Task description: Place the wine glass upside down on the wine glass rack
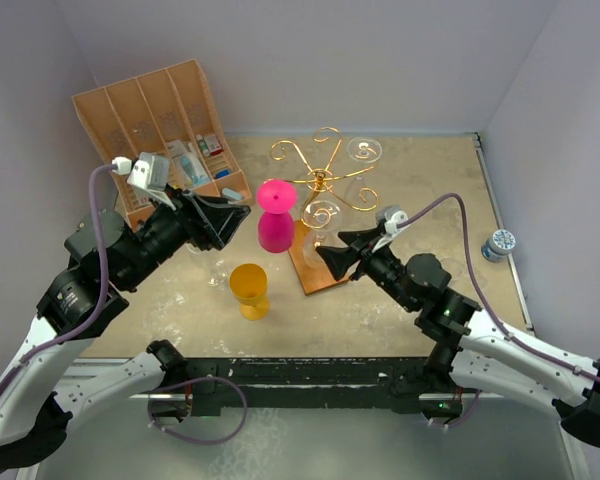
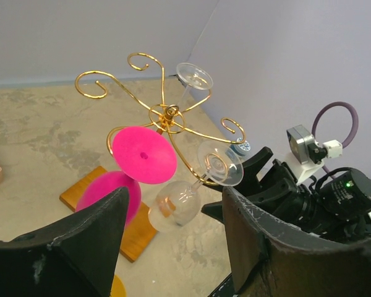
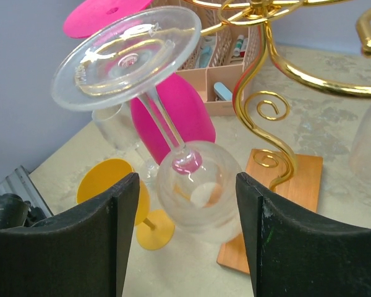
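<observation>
Right gripper (image 3: pixel 187 179): jaws spread wide, one on either side of the wine glass (image 3: pixel 198 195) bowl; whether they touch it cannot be told.
Left gripper (image 2: pixel 174 193): jaws wide apart with nothing between them, facing the rack from the opposite side.
Wine glass: clear, upside down and tilted, foot uppermost, bowl above the wooden base (image 3: pixel 278 185).
Left wrist and top views: the glass's foot sits at the curled end of one arm of the wine glass rack (image 2: pixel 167 116); the right wrist view leaves that seat out of sight.
Right wrist and top views: a yellow glass (image 3: pixel 111 185) stands upright on the table, beside and below the bowl.
Pink glass (image 3: pixel 173 117): inverted, just behind the wine glass; whether it is hanging or standing cannot be told.
Second clear glass (image 2: pixel 195 77): hung upside down on a far arm.
Top view: organiser box (image 1: pixel 150 110) at the far left, apart from the rack.
</observation>
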`<action>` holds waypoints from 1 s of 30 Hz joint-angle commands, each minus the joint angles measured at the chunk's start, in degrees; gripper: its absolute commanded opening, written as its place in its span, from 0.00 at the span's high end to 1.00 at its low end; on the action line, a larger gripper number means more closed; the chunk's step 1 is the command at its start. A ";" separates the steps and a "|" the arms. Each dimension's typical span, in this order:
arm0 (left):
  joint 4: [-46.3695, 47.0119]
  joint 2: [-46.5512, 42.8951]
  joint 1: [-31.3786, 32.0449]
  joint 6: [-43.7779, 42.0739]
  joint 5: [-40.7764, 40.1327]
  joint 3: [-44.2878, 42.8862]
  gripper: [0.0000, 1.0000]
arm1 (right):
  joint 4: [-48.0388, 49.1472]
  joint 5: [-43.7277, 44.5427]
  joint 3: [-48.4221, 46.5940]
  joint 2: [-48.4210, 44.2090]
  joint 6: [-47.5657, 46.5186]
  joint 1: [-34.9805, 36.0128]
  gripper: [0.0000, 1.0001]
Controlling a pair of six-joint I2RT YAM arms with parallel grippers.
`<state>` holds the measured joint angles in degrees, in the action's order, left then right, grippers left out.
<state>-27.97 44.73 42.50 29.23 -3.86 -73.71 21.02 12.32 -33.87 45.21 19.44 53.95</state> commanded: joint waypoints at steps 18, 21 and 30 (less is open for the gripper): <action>0.79 -2.15 0.07 -1.83 -1.98 0.47 0.40 | -36.55 33.30 -16.41 -3.95 14.63 -0.16 0.35; 0.43 -2.51 0.12 -1.77 -1.90 0.51 0.40 | -43.52 39.15 -20.85 0.09 20.59 -0.30 0.35; -0.10 -3.53 0.11 -1.41 -1.99 0.81 0.40 | -51.96 35.33 -28.31 8.64 22.80 -17.52 0.39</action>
<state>-29.67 41.98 42.50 28.69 -5.82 -73.14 -25.47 47.72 -58.72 52.95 40.03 44.45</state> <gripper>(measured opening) 0.598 0.625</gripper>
